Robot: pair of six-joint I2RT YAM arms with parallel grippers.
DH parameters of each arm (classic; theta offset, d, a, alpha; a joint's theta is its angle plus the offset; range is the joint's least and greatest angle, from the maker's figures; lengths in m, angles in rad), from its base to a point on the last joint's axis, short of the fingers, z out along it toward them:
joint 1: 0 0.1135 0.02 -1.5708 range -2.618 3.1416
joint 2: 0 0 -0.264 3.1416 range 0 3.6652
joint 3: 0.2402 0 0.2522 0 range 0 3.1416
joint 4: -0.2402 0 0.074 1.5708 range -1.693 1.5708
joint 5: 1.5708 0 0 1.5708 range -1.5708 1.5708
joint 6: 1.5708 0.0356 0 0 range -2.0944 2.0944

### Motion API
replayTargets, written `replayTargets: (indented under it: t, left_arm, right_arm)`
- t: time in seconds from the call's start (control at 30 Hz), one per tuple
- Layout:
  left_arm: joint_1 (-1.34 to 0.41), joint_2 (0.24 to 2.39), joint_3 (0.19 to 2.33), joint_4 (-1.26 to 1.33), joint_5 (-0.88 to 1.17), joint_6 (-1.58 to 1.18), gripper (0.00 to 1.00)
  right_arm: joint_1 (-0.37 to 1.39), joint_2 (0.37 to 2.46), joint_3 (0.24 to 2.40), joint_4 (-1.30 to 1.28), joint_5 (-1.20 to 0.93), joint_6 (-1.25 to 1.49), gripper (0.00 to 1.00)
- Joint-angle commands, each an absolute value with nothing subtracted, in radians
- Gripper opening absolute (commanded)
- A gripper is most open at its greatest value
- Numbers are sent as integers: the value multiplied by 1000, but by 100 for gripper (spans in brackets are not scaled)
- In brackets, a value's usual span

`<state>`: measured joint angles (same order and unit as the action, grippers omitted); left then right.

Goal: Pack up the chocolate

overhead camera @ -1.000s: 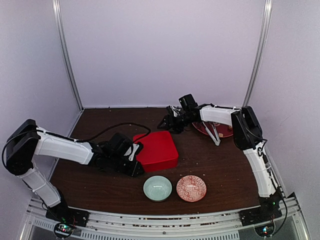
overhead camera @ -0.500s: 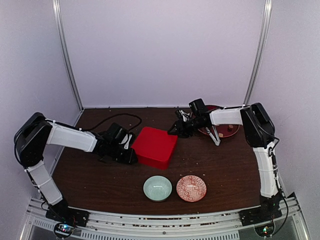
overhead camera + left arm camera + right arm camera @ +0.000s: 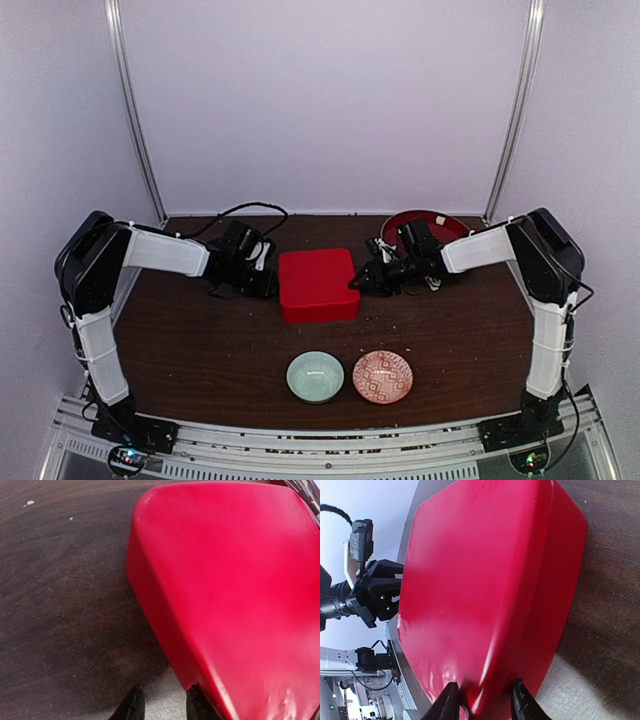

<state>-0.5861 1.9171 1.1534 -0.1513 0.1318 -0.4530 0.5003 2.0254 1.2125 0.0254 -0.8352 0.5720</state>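
What is likely the chocolate shows on the red plate. A closed red box (image 3: 318,285) lies on the dark table, filling the left wrist view (image 3: 235,580) and the right wrist view (image 3: 480,580). My left gripper (image 3: 266,278) (image 3: 165,705) sits low at the box's left side, jaws a little apart with only table between them. Its right fingertip (image 3: 197,702) touches the box's wall. My right gripper (image 3: 362,283) (image 3: 484,700) is at the box's right side, its fingers straddling and closed on the box's edge.
A red plate (image 3: 430,224) stands at the back right behind the right arm. A pale green bowl (image 3: 315,377) and a red patterned bowl (image 3: 382,376) sit side by side near the front edge. A black cable (image 3: 245,210) loops behind the left arm.
The red box has slid away from the front and turned square. My left gripper followed along its left side. My right gripper came down to the box's right edge and narrowed onto it.
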Motion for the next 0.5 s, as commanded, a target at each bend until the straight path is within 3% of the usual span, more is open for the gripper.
replayTargets:
  t: [0.0,0.47]
  left_arm:
    - [-629,1892,1141,-31,276,-384,33]
    - [-698,1742,944,-17,270,-363,30]
  right_arm:
    - [595,2028,1160,-15,-871,580,34]
    - [625,1902,1017,-71,-821,560,40]
